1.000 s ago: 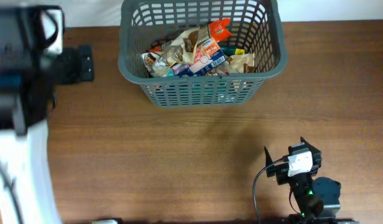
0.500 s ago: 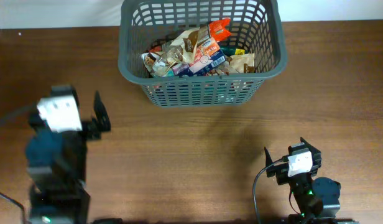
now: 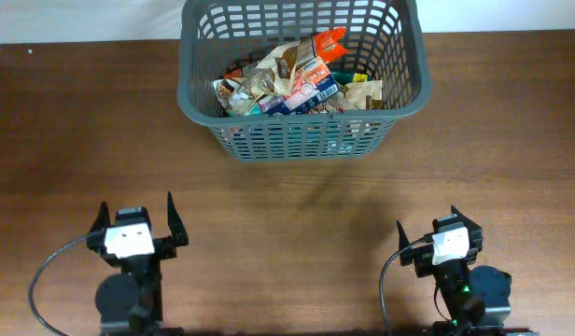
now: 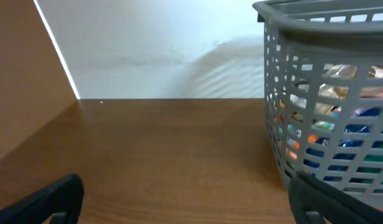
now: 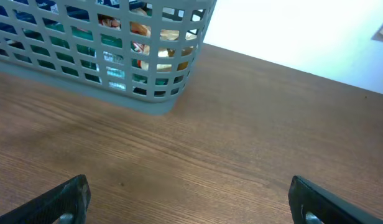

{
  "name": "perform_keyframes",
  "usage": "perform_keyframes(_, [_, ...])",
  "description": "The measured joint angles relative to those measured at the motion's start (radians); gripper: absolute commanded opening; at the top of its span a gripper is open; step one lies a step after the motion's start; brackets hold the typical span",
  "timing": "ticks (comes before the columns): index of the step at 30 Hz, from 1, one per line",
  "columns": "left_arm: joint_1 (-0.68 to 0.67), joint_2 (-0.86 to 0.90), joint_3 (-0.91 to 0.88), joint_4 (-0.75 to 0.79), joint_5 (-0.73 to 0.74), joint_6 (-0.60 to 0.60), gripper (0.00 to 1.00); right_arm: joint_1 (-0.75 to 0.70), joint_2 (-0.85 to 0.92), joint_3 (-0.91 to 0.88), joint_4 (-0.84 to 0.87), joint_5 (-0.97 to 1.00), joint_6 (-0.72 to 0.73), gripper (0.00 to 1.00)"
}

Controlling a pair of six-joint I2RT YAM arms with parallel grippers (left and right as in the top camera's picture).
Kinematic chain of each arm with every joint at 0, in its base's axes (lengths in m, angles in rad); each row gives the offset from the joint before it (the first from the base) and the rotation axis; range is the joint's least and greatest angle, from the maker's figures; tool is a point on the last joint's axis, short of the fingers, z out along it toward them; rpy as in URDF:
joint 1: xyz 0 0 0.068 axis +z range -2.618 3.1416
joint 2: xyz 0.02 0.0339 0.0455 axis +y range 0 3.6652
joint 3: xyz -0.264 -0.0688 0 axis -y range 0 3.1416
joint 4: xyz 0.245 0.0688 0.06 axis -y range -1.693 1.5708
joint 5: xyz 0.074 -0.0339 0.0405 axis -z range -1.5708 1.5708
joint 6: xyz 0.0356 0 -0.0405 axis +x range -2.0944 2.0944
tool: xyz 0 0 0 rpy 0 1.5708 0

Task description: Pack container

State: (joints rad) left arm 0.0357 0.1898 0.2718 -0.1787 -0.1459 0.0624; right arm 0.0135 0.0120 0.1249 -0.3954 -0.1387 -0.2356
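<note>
- Two pincers hang in the air at the near edge of the table (image 3: 287, 243), well apart from each other; both point toward the far side
- Left pincer (image 3: 136, 207): jaws spread wide, nothing between them; in its own wrist view (image 4: 188, 194) only the two dark fingertips (image 4: 51, 198) show at the bottom corners, with bare wood between
- Right pincer (image 3: 435, 224): jaws likewise wide apart and holding nothing; in its wrist view (image 5: 191, 198) the fingertips (image 5: 67, 200) sit at the lower corners over bare wood
- Basket (image 3: 297, 140): grey, with slotted walls, standing upright on the table; well ahead of both pincers, ahead and to the right of the left one (image 4: 316, 37), ahead and to the left of the right one (image 5: 86, 81); neither pincer touches it
- Packets (image 3: 297, 79): a loose heap inside the basket, overlapping one another; an orange packet (image 3: 329, 42) sticks up at the far side of the heap; colours show through the slots in both wrist views
</note>
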Motion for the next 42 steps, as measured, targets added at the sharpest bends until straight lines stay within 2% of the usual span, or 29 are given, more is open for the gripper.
perform_keyframes(8, [0.0,-0.101,-0.106,0.024,0.0,0.0,0.99,0.0,0.0,0.0,0.0,0.0,0.0,0.99])
perform_keyframes(17, [0.0,-0.102,-0.218,0.197,0.0,0.0,0.99,0.0,0.0,0.0,0.0,0.0,0.0,0.99])
perform_keyframes(22, [0.0,-0.102,-0.255,0.19,0.0,0.0,0.99,0.0,0.0,0.0,0.0,0.0,0.0,0.99])
perform_keyframes(25, [0.0,-0.101,-0.258,0.111,0.0,0.0,0.99,0.0,0.0,0.0,0.0,0.0,0.0,0.99])
perform_keyframes(42, [0.0,-0.101,-0.258,0.112,0.0,0.0,0.99,0.0,0.0,0.0,0.0,0.0,0.0,0.99])
